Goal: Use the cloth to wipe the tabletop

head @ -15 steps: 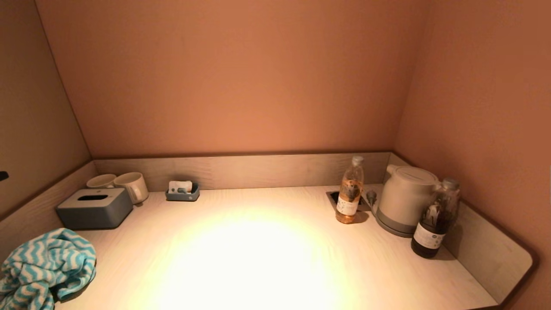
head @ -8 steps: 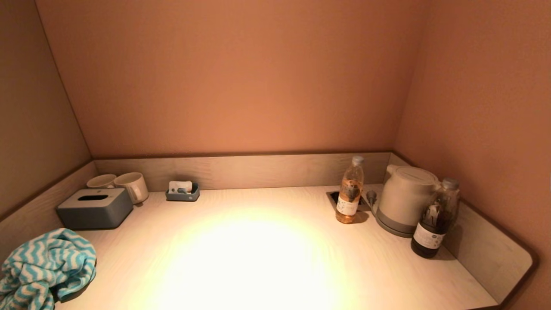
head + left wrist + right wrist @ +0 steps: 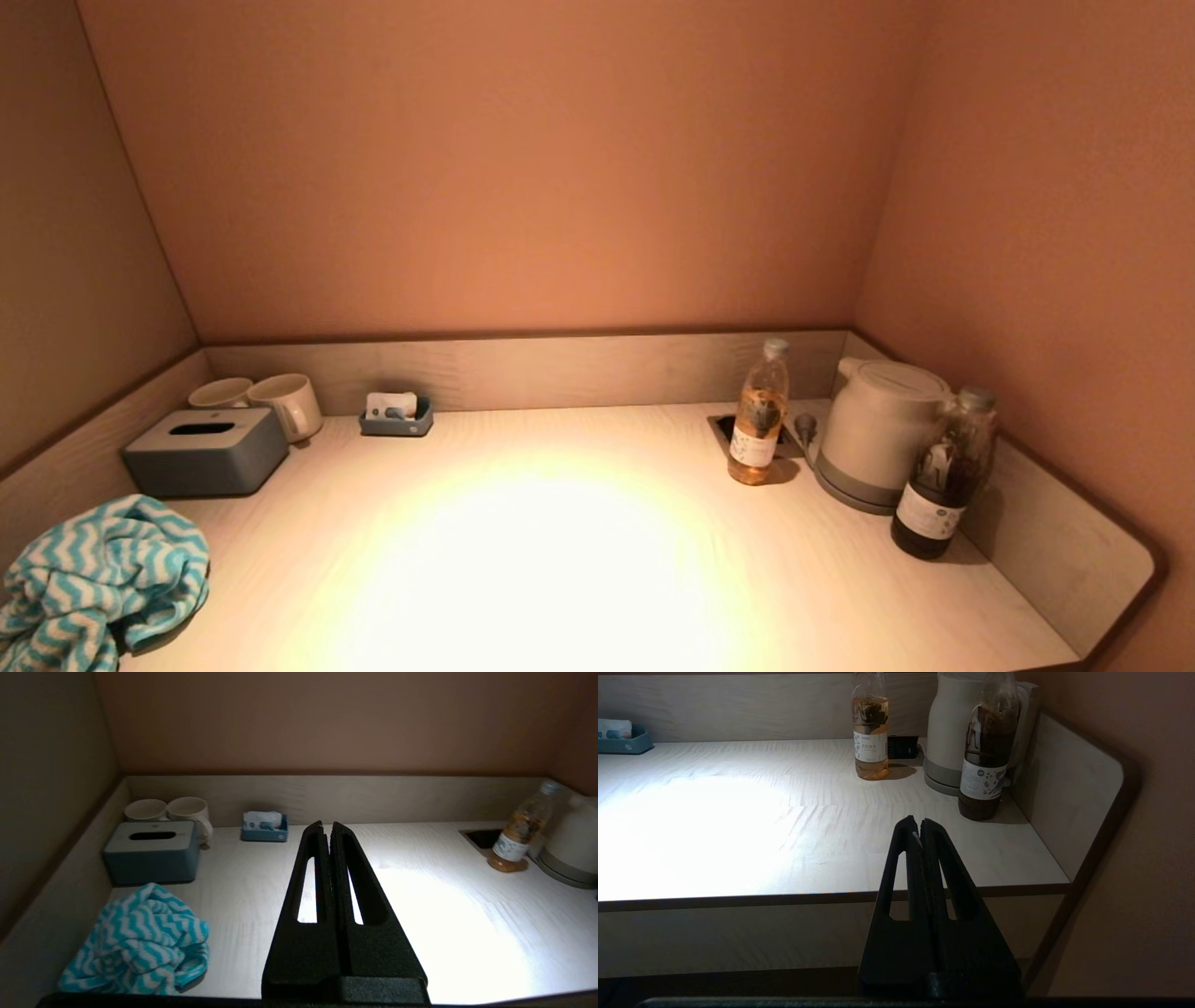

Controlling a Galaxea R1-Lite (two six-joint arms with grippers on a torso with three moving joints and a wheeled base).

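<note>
The cloth (image 3: 101, 579), a blue-and-white zigzag towel, lies crumpled in a heap at the near left corner of the desk (image 3: 579, 560), already used and let go. The wiping is over, judging by the bunched heap and both arms held back from the surface.

The left end effector (image 3: 327, 828) hangs above the front edge of the desk with its two fingers pressed together and nothing between them. From it, the cloth lies off to its left and lower, close to the front edge, with bare desk between the two. Just beyond the cloth, farther from the end effector, stands a grey tissue box (image 3: 152, 851), and behind that two cups (image 3: 168, 811).

The right end effector (image 3: 919, 826) sits in front of and above the desk's front edge at the right end, its fingers likewise closed and empty. Ahead of it are a dark bottle (image 3: 987, 756), a kettle (image 3: 952, 728) and a pale bottle (image 3: 871, 728); the cloth does not appear in its view at all.

The left arm is clearly the nearer one. The heap is lumpy with no clear long axis, so I judge approach angle would matter little for another grasp: the left fingers would need to part, shift left and drop onto the mound's top.
</note>
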